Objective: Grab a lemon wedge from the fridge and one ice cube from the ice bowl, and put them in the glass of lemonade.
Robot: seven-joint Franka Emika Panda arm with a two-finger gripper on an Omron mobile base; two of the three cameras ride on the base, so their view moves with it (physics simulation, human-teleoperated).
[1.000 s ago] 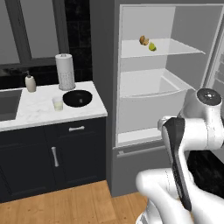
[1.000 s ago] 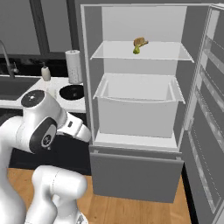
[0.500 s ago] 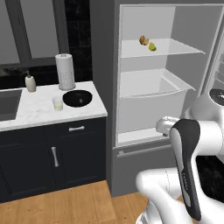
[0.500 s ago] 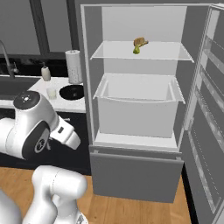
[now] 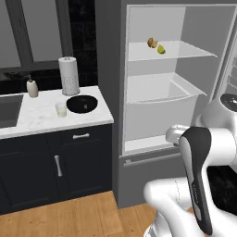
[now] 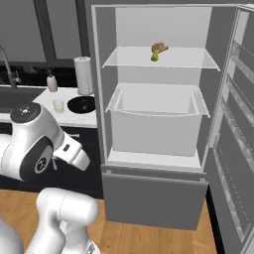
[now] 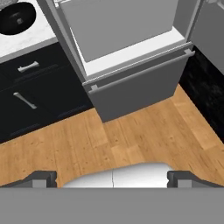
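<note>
The fridge (image 5: 152, 120) stood open, its door swung to the right, with a pale upper shelf and a deep white bin beneath it. On that upper shelf lay the lemon wedge (image 6: 155, 57), a small yellowish piece touching a brownish item (image 6: 158, 47) just behind it; in the left base view the same pair sat toward the back of the shelf (image 5: 160, 49). The white bin (image 6: 156, 126) appeared to hold nothing. On the marble counter (image 5: 32, 121) left of the fridge, the ice bowl (image 5: 82, 103) rested just beside the glass of lemonade (image 5: 60, 109); its contents could not be made out. Behind them stood a paper-towel roll (image 5: 68, 75) and a soap dispenser (image 5: 32, 88). The gripper (image 7: 113, 177) was spread wide and held nothing, pointing down at the wooden floor (image 7: 144, 135) before the fridge's lower drawer (image 7: 140, 85).
</note>
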